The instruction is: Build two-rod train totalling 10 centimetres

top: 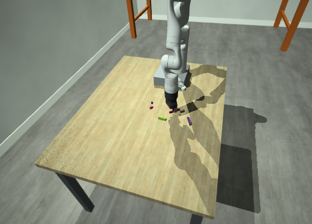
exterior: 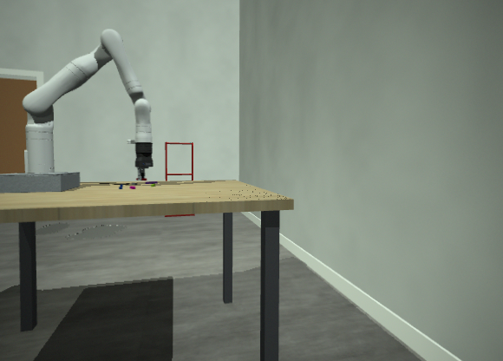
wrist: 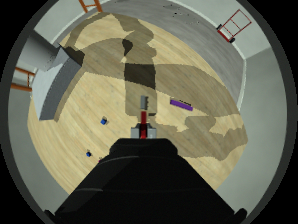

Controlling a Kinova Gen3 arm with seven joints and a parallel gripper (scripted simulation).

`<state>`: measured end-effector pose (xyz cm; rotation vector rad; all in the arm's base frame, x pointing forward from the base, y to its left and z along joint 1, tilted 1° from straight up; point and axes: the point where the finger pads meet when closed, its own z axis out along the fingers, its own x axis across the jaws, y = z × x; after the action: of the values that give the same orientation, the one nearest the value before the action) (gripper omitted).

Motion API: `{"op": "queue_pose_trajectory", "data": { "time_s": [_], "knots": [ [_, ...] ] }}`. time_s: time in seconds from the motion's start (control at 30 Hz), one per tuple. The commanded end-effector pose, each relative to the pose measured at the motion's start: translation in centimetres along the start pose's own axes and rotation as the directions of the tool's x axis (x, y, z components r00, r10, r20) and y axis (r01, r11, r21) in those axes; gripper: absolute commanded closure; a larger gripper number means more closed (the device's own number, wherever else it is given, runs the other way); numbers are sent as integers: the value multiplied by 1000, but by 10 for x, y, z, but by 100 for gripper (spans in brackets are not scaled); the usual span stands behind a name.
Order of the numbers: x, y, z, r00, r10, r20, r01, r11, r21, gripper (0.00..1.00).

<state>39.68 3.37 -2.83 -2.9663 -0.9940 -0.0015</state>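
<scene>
My gripper (top: 175, 110) (exterior: 141, 173) (wrist: 143, 128) is shut on the red rod (top: 171, 112) (exterior: 141, 179) (wrist: 143, 119) and holds it level, a little above the table (top: 113, 129). The grey rod (top: 182, 111) (wrist: 144, 102) lies on the table just beyond the red rod's far end, roughly in line with it in the wrist view. The purple rod (top: 189, 120) (wrist: 181, 105) lies to the right, turned another way. The lime rod (top: 162, 118) (exterior: 153, 185) lies in front and left. The magenta rod (top: 151, 107) (exterior: 133, 187) lies farther left.
A blue rod (top: 151, 102) (exterior: 120, 187) (wrist: 88, 154) lies near the magenta one. A second blue rod (wrist: 103, 121) shows in the wrist view; the gripper hides it in the top view. The robot's grey base block (top: 159, 81) (wrist: 61, 82) stands at the back.
</scene>
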Motion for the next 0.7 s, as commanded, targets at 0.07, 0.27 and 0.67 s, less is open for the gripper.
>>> {"op": "queue_pose_trajectory", "data": {
  "time_s": [0.07,0.27,0.67],
  "knots": [
    [-3,-2,12,1000,4,7,-4,1000,10,76],
    [-4,-3,13,1000,4,9,-4,1000,12,76],
    [-4,-3,13,1000,4,9,-4,1000,12,76]
  ]
}}
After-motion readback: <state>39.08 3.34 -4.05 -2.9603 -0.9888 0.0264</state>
